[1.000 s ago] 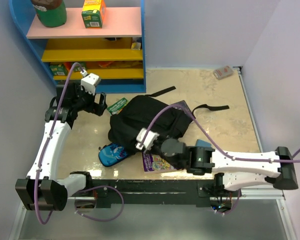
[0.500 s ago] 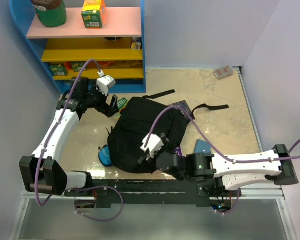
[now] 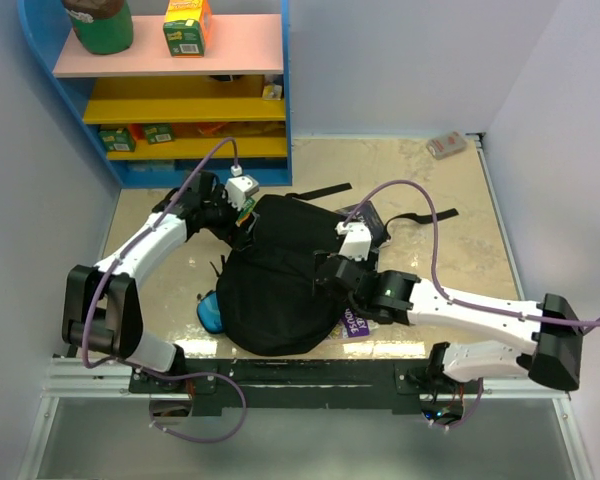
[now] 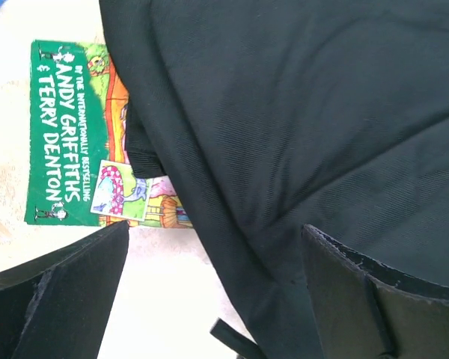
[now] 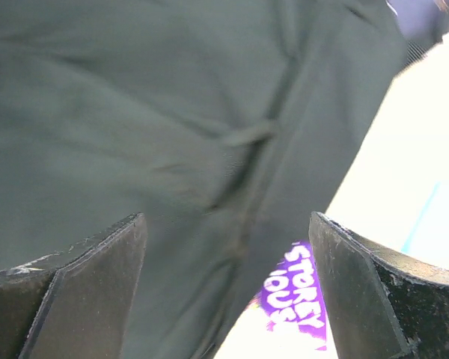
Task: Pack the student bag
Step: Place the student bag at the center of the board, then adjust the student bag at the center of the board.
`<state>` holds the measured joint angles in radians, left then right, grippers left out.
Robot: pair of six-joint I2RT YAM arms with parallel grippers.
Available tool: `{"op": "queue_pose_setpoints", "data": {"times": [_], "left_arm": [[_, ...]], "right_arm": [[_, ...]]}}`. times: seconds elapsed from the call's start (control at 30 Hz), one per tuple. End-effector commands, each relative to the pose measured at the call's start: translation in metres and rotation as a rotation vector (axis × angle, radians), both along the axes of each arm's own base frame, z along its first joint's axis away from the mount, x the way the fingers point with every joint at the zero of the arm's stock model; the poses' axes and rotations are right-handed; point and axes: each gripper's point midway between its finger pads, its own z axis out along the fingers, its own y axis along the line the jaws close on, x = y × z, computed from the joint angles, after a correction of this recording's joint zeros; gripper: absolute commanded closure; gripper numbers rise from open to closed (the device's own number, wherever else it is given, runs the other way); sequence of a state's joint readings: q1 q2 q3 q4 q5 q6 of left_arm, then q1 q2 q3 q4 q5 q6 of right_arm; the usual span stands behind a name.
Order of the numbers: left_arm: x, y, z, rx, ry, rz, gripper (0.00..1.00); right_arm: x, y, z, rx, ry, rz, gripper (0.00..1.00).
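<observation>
The student bag (image 3: 280, 285), a large black backpack, lies slumped in the middle of the table with its straps (image 3: 320, 189) trailing at the far side. My left gripper (image 3: 248, 216) hangs open over the bag's far left edge; in the left wrist view the black fabric (image 4: 299, 112) runs between the fingers (image 4: 75, 292) of the gripper (image 4: 215, 228). My right gripper (image 3: 330, 270) is open above the bag's right side, nothing held; the right wrist view shows it (image 5: 226, 218) over the fabric (image 5: 135, 112).
A green book (image 4: 67, 142) lies partly under the bag's far left edge. A purple book (image 3: 355, 322) (image 5: 295, 299) and a blue pencil case (image 3: 208, 312) stick out from under its near side. A dark book (image 3: 370, 212) lies at the far right. A blue shelf unit (image 3: 180, 100) stands at the back left.
My right gripper has opened and moved down and to the right over the bag. The bag has slumped nearer, covering most of the purple book. My left gripper moved right to the bag.
</observation>
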<state>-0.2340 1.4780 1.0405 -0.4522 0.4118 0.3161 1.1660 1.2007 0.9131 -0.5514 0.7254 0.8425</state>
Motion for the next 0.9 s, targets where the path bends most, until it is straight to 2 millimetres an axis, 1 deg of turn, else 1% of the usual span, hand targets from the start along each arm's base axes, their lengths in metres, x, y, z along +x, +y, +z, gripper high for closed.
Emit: {"op": "queue_pose_setpoints", "data": {"times": [0.0,0.03,0.07,0.1,0.23,0.4,0.43,0.47,0.53,0.57,0.63,0.67,0.73,0.77,0.83,0.87], "left_arm": [[0.022,0.000,0.001,0.007,-0.071,0.017,0.00],[0.023,-0.002,0.001,-0.002,-0.071,0.011,0.00],[0.023,-0.004,-0.001,-0.006,-0.066,0.006,0.00],[0.023,-0.005,-0.005,-0.006,-0.055,0.002,0.00],[0.022,-0.011,-0.015,-0.018,-0.025,-0.020,0.00],[0.021,-0.018,-0.029,-0.036,0.021,-0.029,0.01],[0.020,-0.020,-0.030,-0.041,0.027,-0.033,0.05],[0.018,-0.022,-0.030,-0.055,0.036,-0.043,0.19],[0.016,-0.026,-0.031,-0.069,0.054,-0.043,0.39],[0.016,-0.025,-0.031,-0.064,0.054,-0.039,0.65],[0.014,-0.021,-0.033,-0.044,0.066,-0.029,0.86],[0.014,-0.022,-0.028,-0.041,0.060,-0.033,1.00],[0.007,-0.019,-0.025,-0.035,0.069,-0.042,1.00],[0.004,-0.019,-0.015,-0.042,0.046,-0.047,1.00],[-0.004,-0.021,-0.005,-0.060,0.030,-0.071,1.00],[-0.007,-0.021,0.006,-0.068,-0.002,-0.081,1.00]], "right_arm": [[0.019,-0.010,-0.029,0.084,0.069,-0.142,0.09],[0.020,-0.013,-0.041,0.069,0.090,-0.157,0.09],[0.022,-0.015,-0.046,0.078,0.104,-0.177,0.10],[0.026,-0.016,-0.049,0.090,0.109,-0.191,0.10],[0.026,-0.014,-0.063,0.121,0.128,-0.193,0.15],[0.021,-0.007,-0.081,0.189,0.163,-0.185,0.30],[0.020,-0.006,-0.084,0.191,0.170,-0.185,0.32],[0.020,-0.006,-0.086,0.201,0.174,-0.191,0.36],[0.019,-0.004,-0.092,0.204,0.180,-0.186,0.40],[0.019,-0.004,-0.093,0.208,0.180,-0.189,0.44],[0.021,-0.003,-0.093,0.215,0.173,-0.191,0.49],[0.022,-0.002,-0.093,0.215,0.170,-0.190,0.55],[0.027,-0.003,-0.086,0.217,0.146,-0.197,0.63],[0.028,-0.005,-0.083,0.210,0.133,-0.199,0.78],[0.038,-0.008,-0.064,0.222,0.074,-0.222,0.98],[0.040,-0.010,-0.056,0.216,0.052,-0.221,1.00]]}}
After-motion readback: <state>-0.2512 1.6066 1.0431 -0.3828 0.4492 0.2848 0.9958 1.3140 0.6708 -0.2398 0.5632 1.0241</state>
